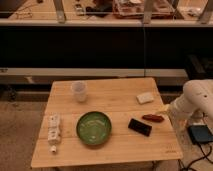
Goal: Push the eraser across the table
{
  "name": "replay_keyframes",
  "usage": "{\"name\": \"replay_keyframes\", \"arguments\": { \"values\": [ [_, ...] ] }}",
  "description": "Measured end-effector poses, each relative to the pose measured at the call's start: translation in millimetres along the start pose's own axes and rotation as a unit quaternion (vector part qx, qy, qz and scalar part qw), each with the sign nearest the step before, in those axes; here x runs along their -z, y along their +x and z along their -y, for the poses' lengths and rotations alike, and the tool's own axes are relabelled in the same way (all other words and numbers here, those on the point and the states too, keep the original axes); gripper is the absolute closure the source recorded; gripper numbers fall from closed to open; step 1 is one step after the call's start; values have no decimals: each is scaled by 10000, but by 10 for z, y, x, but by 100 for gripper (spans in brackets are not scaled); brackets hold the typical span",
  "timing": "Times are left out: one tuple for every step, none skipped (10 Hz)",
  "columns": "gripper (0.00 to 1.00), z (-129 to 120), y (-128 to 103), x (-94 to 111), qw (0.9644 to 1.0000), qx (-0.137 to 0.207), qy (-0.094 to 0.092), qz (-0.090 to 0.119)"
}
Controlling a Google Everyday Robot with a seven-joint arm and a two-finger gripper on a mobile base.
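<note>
The eraser (139,126) is a flat black block lying on the right part of the light wooden table (115,102), just right of the green bowl (93,127). A small red oblong object (152,118) lies right next to the eraser's far right end. My white arm (196,100) reaches in from the right. Its gripper (168,111) is at the table's right edge, just right of the red object and apart from the eraser.
A white cup (79,91) stands at the back left. A small white block (145,97) lies at the back right. A white bottle-like item (53,131) lies along the left edge. A blue-grey box (200,134) sits on the floor to the right. A dark counter runs behind.
</note>
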Motion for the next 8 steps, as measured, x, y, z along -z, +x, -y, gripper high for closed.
{"name": "replay_keyframes", "arguments": {
  "values": [
    [48,-22,-14,-10,10000,-2,33,-63],
    [60,-67,-49,-39,9999,1,58,-148],
    [72,-119,-110,-77,9998,12,55,-196],
    [80,-143,-166,-110,9998,32,50,-203],
    [90,-129,-296,-185,9999,95,60,-127],
    [98,-90,-494,-308,9997,222,62,3],
    [100,-57,-674,-424,9993,355,53,118],
    [100,-43,-816,-514,9986,497,12,192]
  ]
}}
